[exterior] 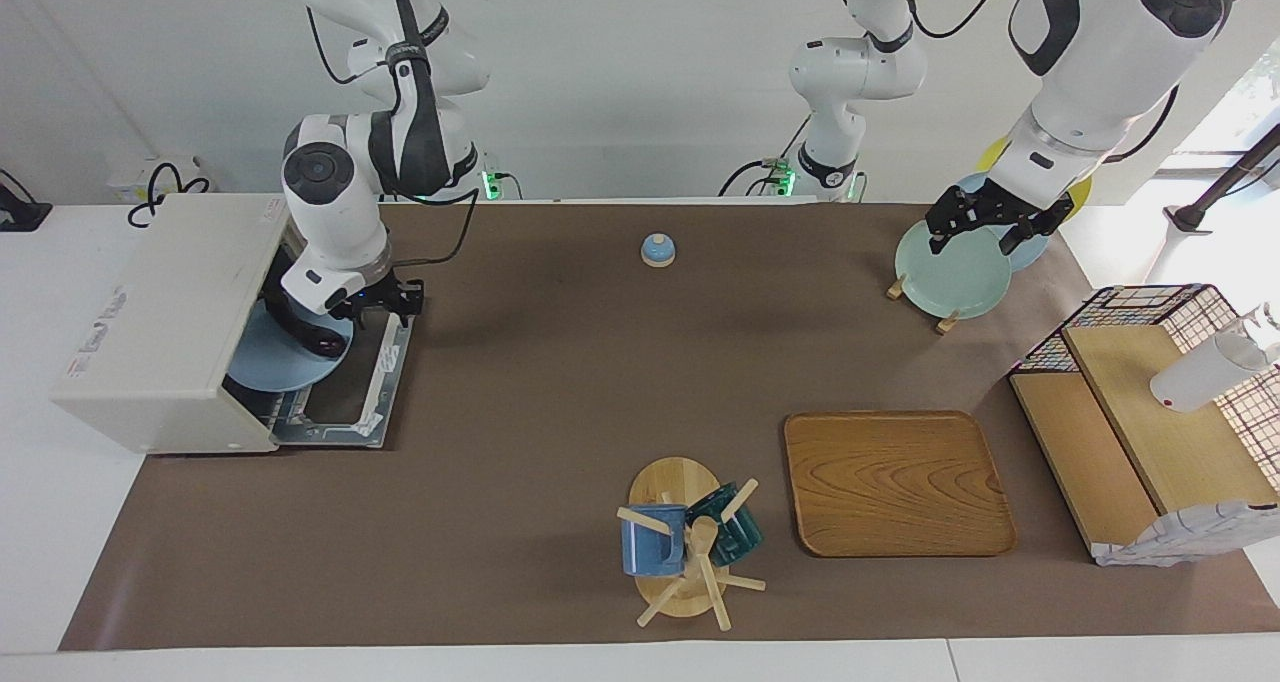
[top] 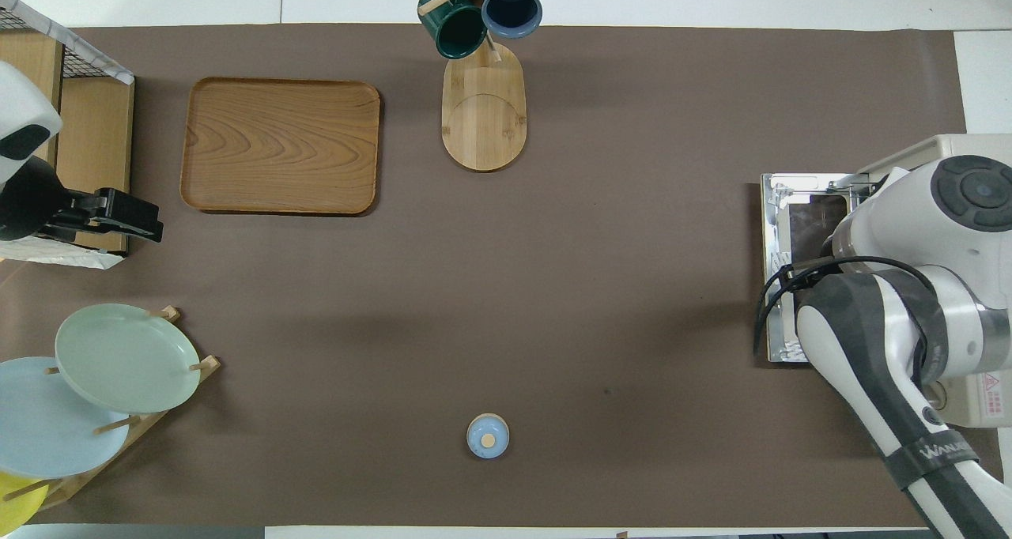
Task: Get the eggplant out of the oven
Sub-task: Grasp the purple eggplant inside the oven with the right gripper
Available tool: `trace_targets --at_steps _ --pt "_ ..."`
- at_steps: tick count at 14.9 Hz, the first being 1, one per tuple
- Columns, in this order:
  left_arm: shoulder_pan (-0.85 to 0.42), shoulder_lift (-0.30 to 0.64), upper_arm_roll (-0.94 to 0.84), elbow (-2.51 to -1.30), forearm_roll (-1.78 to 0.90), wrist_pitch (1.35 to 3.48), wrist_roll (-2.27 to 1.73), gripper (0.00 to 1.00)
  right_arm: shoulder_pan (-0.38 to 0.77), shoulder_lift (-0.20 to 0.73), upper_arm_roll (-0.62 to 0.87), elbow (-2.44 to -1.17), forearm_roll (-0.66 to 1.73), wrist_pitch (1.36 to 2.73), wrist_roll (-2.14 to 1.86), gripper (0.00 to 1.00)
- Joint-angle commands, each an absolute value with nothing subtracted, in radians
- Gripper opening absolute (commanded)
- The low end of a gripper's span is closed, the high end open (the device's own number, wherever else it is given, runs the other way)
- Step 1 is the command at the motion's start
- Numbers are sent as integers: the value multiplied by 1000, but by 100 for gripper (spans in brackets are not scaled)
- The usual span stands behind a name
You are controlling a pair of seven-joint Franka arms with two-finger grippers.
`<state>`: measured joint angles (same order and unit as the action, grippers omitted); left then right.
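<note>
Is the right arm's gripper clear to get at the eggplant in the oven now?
Probably yes: the oven door lies open, the right gripper hangs over it, and the eggplant lies exposed on the blue plate.

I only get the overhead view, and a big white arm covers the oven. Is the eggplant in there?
Observer: Yes. In the facing view the eggplant lies on a light blue plate in the mouth of the oven.
Operator: Where is that arm's hand?
Observer: The right gripper hangs over the open oven door, beside the eggplant. I cannot tell whether it touches it.
Operator: And the other arm, by the shelf?
Observer: It waits. The left gripper is up in the air between the shelf and the pale green plate, open and empty.
</note>
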<state>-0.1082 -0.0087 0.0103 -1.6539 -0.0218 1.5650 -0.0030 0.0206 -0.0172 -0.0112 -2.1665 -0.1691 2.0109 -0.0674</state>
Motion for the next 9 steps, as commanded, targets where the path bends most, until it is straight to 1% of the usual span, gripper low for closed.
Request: trace_targets --at_steps 1,5,7,8,9 --pt "-106 -21 11 -1661 -3 1574 5 100 -12 -38 -5 -2194 -186 2022 -155 63" --pt "-106 -21 11 -1663 -3 1574 5 100 -31 -58 -5 -2267 -186 2103 -155 62" --pt "-106 -21 11 -1663 -3 1574 3 100 -46 -66 -5 -2295 -186 2138 -205 56" --pt "-106 -21 11 -1661 -3 1574 3 100 -52 -66 -5 -2298 -186 2146 -224 55" --pt "-106 -20 11 -1663 -3 1574 3 100 -55 -69 -5 -2305 -186 2152 -224 50"
